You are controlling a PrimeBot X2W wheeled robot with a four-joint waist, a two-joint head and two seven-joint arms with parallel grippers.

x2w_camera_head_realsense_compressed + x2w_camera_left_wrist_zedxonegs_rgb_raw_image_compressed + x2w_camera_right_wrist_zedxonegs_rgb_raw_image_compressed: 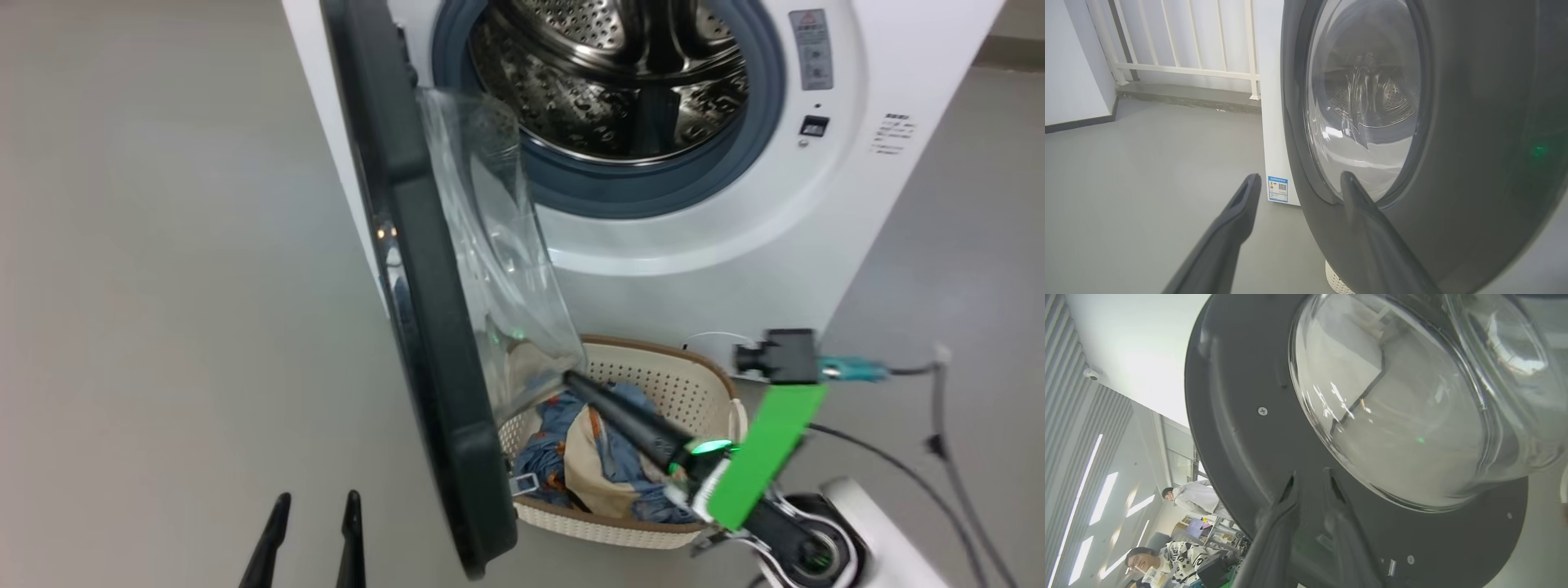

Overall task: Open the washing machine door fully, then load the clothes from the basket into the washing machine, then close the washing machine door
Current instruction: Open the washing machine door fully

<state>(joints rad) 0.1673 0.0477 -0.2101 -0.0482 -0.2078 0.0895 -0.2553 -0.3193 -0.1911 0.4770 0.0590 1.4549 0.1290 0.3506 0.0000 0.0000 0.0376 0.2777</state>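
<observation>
Between your right gripper [571, 380] and your left gripper [1298, 179], the door [424, 327] is standing swung out from the washing machine [735, 269], its black rim gleaming and its clear glass bowl [1392, 416] bulging toward the right fingers. Those fingers are lying nearly together with a narrow gap showing and clamping nothing. Their tips are sitting at or just short of the door's inner face below the glass bowl; you cannot tell whether they are touching. Beyond the door's other face, the left gripper is hovering with its fingers wide apart, holding nothing.

You are risking a slip here, because a push on that slick panel could be sliding the tips onto the curved glass bowl. You are also risking a knock, since a door driven wider would be swinging toward the left fingers.

Beneath the right fingers, the basket [678, 384] is sitting partly under the glass bowl. The clothes [588, 457] in it, blue print and cream, could be snagging if the door is stopping short of full travel.
</observation>
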